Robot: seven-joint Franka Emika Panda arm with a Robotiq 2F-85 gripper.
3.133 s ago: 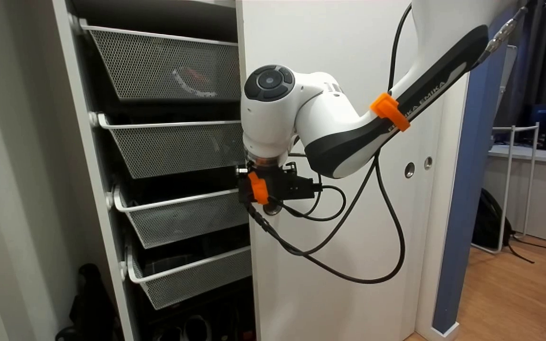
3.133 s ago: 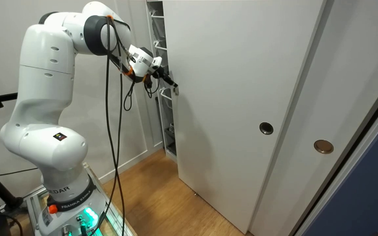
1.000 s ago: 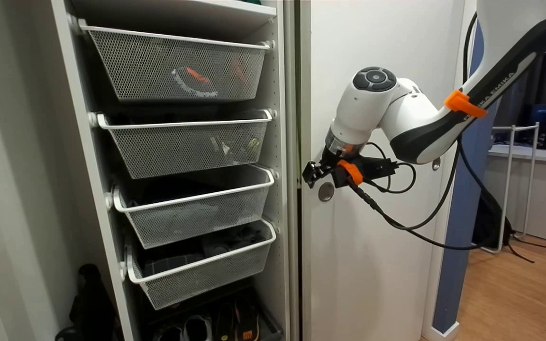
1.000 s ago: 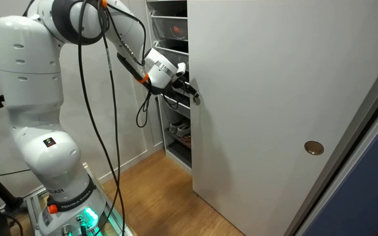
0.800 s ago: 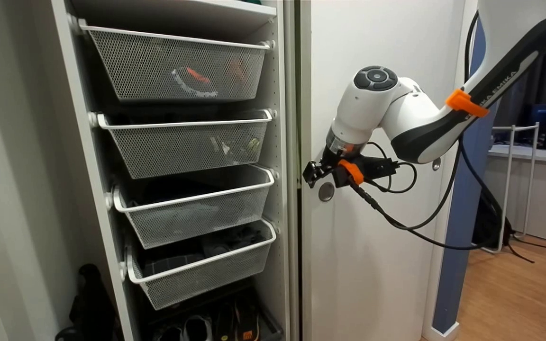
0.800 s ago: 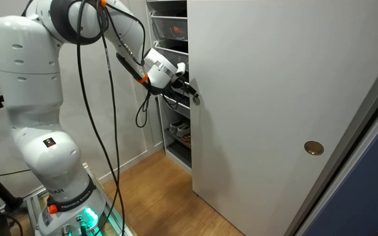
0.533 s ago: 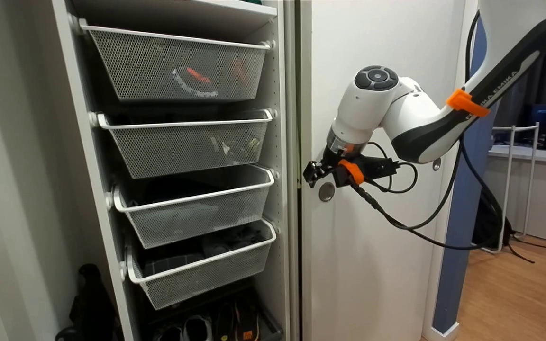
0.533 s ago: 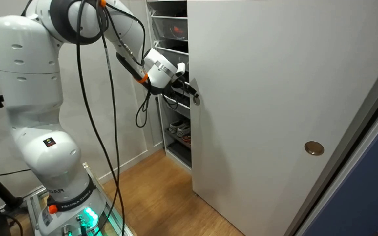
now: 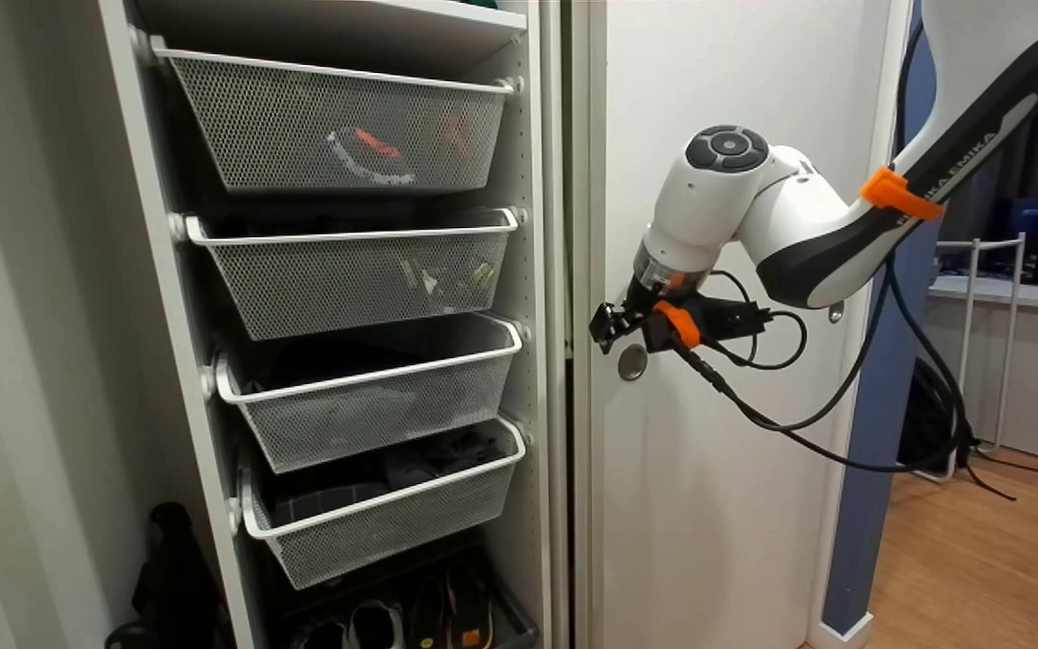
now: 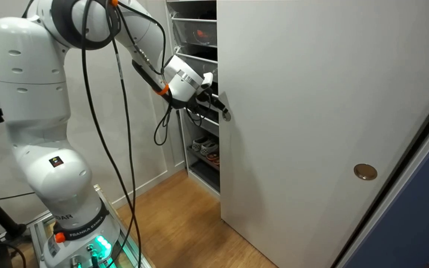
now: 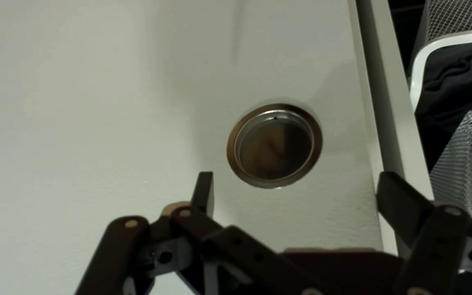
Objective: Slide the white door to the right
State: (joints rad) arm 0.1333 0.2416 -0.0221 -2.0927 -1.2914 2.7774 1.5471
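Two fingers (image 11: 400, 200) stand wide apart, clasping nothing; the white door (image 10: 292, 93) lies just ahead of the gripper (image 11: 295, 184), one finger at its edge. Drawers (image 9: 357, 284) beside the gripper show uncovered: sliding looks nearly done, backing away probably left.

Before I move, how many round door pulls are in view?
2. In both exterior views, the left pull sits near the left edge of the white door, and the right pull near its right edge. Any behind that door would be hidden.
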